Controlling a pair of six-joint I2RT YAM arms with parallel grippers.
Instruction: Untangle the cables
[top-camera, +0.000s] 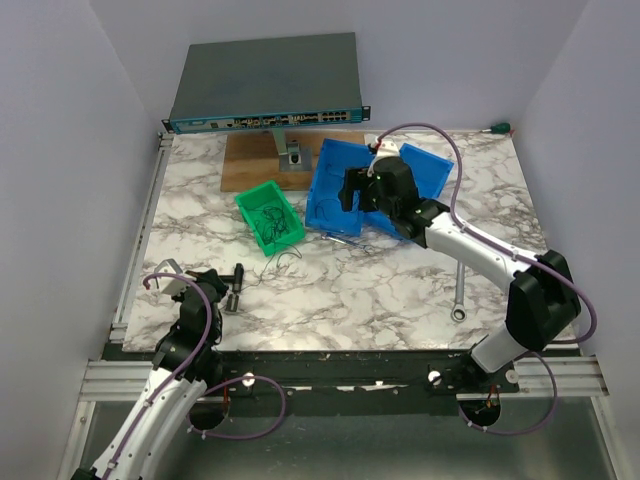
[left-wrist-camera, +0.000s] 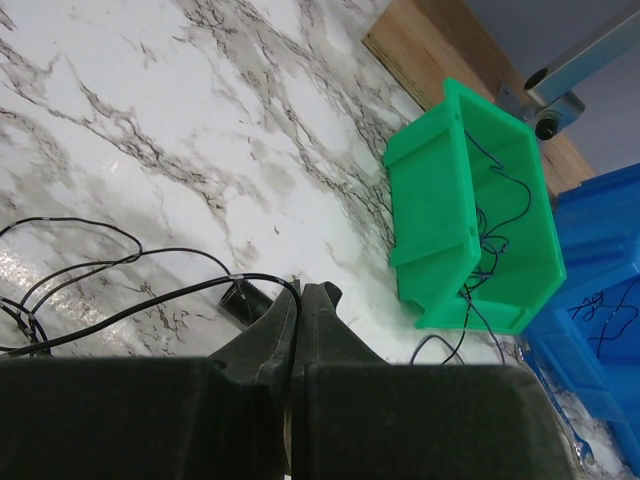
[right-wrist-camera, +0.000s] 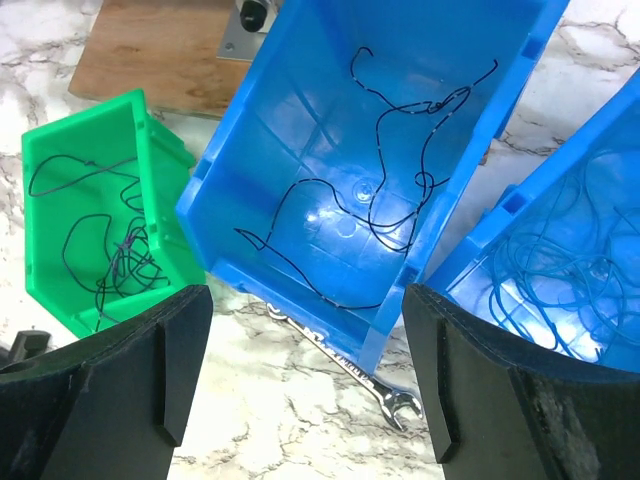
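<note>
Hovering wide open, the right gripper (right-wrist-camera: 305, 292) has the thin dark wires (right-wrist-camera: 420, 185) directly below, in the blue plastic bin (right-wrist-camera: 262, 120); the closed left gripper (left-wrist-camera: 302, 292) rests by loose black strands (left-wrist-camera: 160, 250).

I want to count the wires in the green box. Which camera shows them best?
The right wrist view: it looks straight into the green box, wires spread clearly. Left wrist shows it sideways; top external, tiny.

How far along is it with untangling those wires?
Not done yet: wires lie in the green bin and two blue bins. In hand: a black wire; right fingers open over a blue bin, left fingers shut on the wire. Left: loose black wires on the table.
</note>
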